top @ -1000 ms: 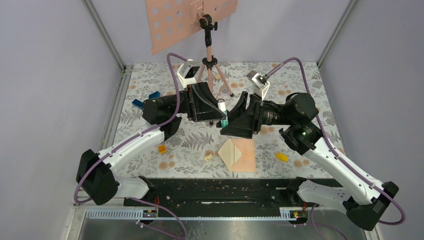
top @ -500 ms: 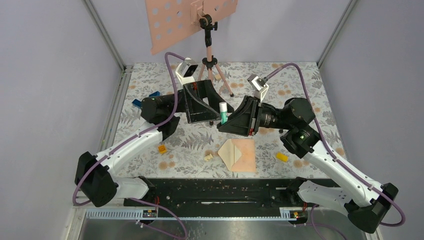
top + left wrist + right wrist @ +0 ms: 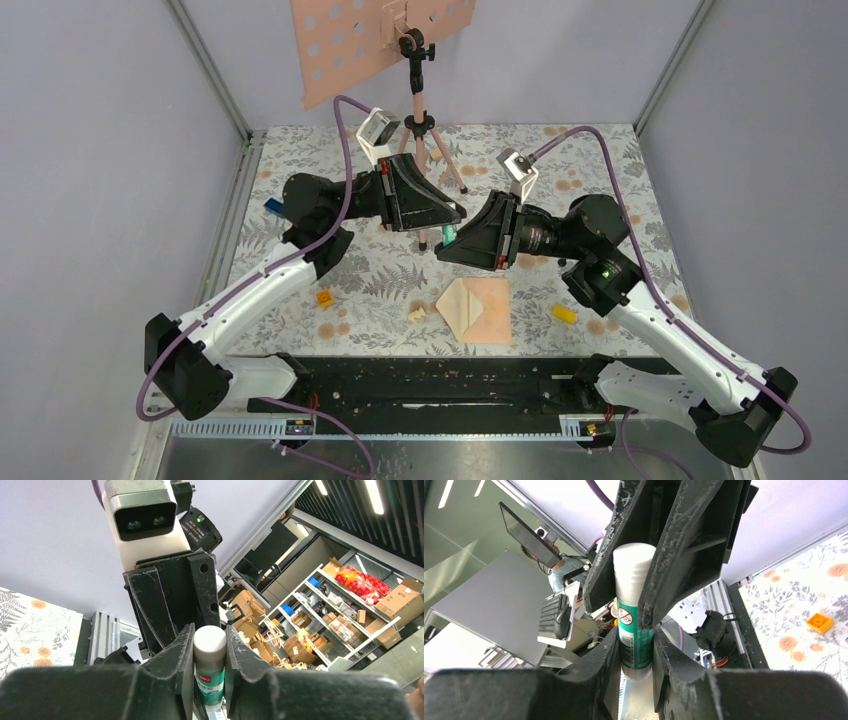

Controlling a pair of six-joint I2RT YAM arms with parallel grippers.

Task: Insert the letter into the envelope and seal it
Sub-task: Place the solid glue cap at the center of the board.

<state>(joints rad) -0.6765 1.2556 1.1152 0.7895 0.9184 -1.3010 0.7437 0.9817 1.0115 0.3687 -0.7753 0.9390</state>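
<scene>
Left hand [image 3: 209, 632] grips glue stick [image 3: 209, 677]; label "deli"

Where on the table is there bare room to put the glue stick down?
Bare room lies between the envelope and the yellow block, and at the rear, right of the tripod. The centre is crowded: the left gripper and right gripper both clamp the glue stick just behind the envelope.

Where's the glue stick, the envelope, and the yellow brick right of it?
glue stick [image 3: 634, 630], right wrist view, green label.
envelope [image 3: 492, 312], top external view, peach face.
yellow brick [image 3: 564, 314], top external view, its middle.
</scene>
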